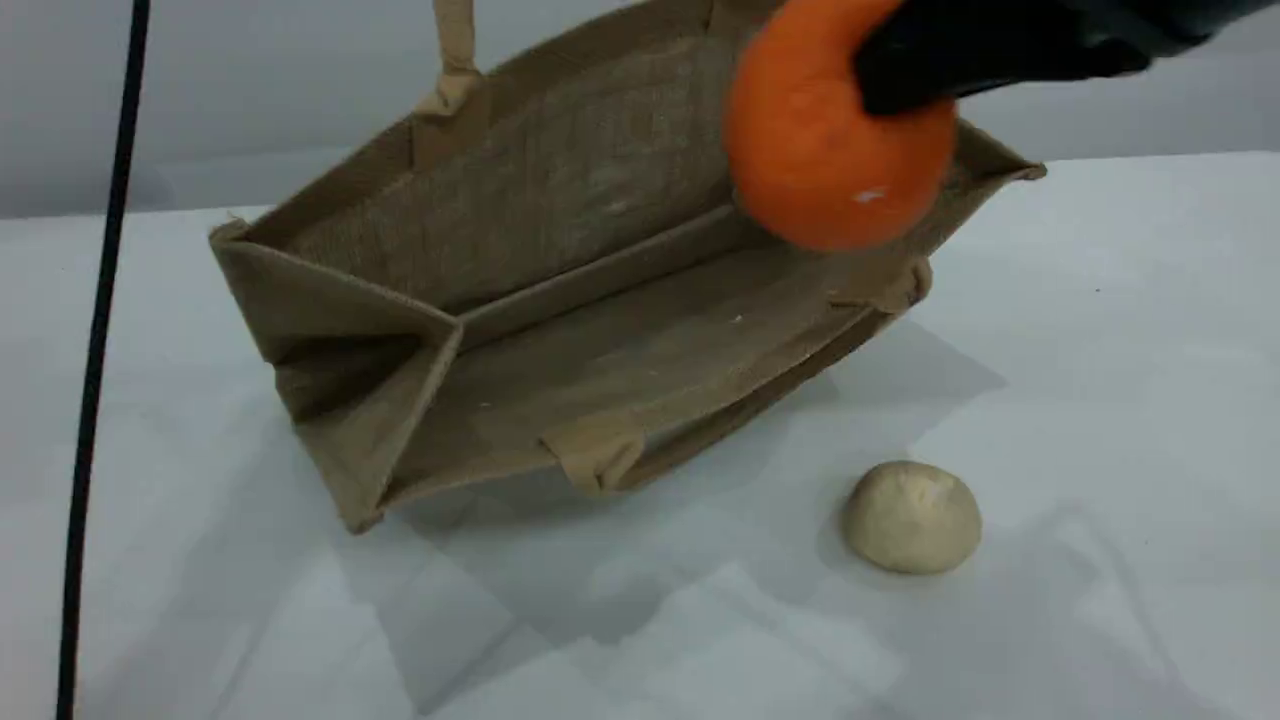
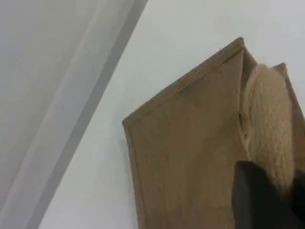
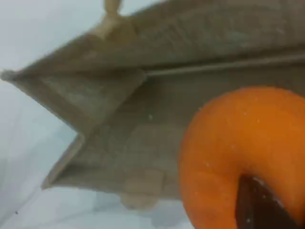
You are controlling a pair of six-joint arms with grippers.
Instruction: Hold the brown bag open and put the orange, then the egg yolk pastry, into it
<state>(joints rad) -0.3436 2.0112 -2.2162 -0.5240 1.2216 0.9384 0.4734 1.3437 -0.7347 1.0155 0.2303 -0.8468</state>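
Observation:
The brown bag (image 1: 560, 180) stands tilted on the table with its mouth wide open toward the scene camera. Its far beige handle (image 1: 455, 40) runs up out of the top edge. In the left wrist view my left gripper (image 2: 271, 202) is shut on that handle (image 2: 269, 124), beside the bag's outer wall (image 2: 190, 152). My right gripper (image 1: 905, 70) is shut on the orange (image 1: 830, 150) and holds it in the air over the right part of the bag's mouth. The orange (image 3: 238, 148) fills the right wrist view above the bag's inside (image 3: 143, 133). The egg yolk pastry (image 1: 912, 517) lies on the table in front of the bag.
A black cable (image 1: 95, 360) hangs down the left side of the scene view. The bag's near handle (image 1: 598, 452) is folded down against its front wall. White table (image 1: 1100, 400) surrounds the bag and pastry.

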